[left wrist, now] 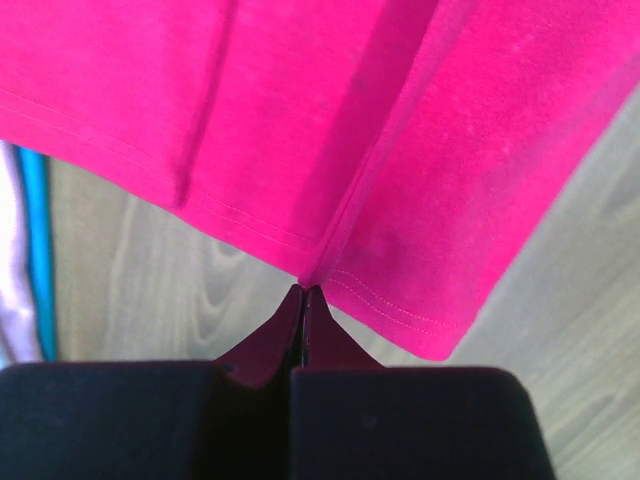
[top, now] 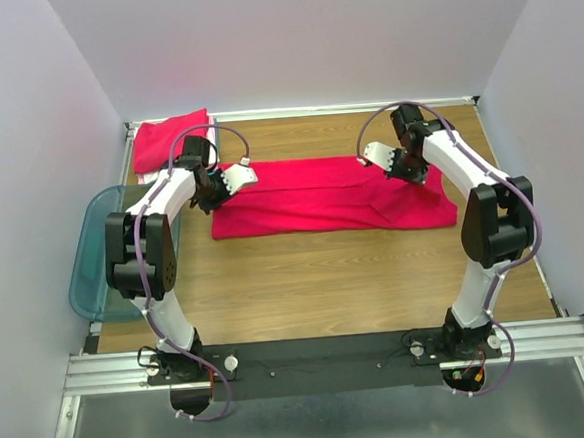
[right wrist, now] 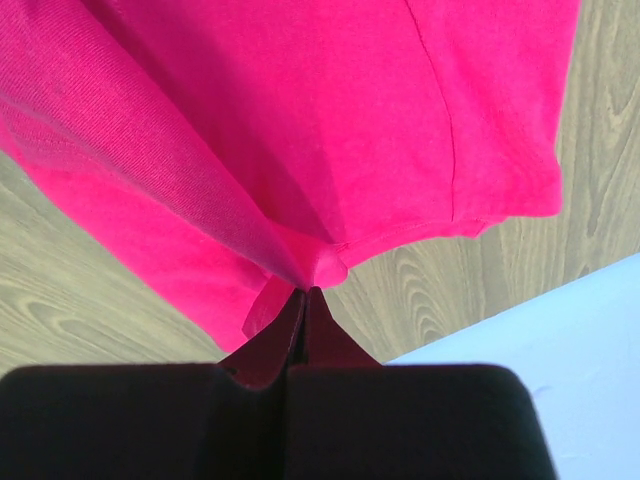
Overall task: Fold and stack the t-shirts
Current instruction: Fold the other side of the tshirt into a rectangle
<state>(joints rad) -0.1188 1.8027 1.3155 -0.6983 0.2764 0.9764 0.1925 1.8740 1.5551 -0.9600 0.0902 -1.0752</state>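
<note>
A red shirt (top: pixel 321 202) lies stretched sideways as a long band across the middle of the wooden counter (top: pixel 317 287). The left gripper (left wrist: pixel 303 292) is pressed together on a hemmed edge at the shirt's left end, where two layers meet in a crease. The right gripper (right wrist: pixel 305 293) is pinched the same way on bunched cloth at the right end. Holding both ends at once likely keeps the band taut and level, so it can be carried over as one straight fold instead of sagging in the middle. At the far left corner lies a folded shirt (top: pixel 169 139), also red, with something white showing beneath its edge. This is probably the start of the stack. A teal bin (top: pixel 89 258) sits at the counter's left edge.
</note>
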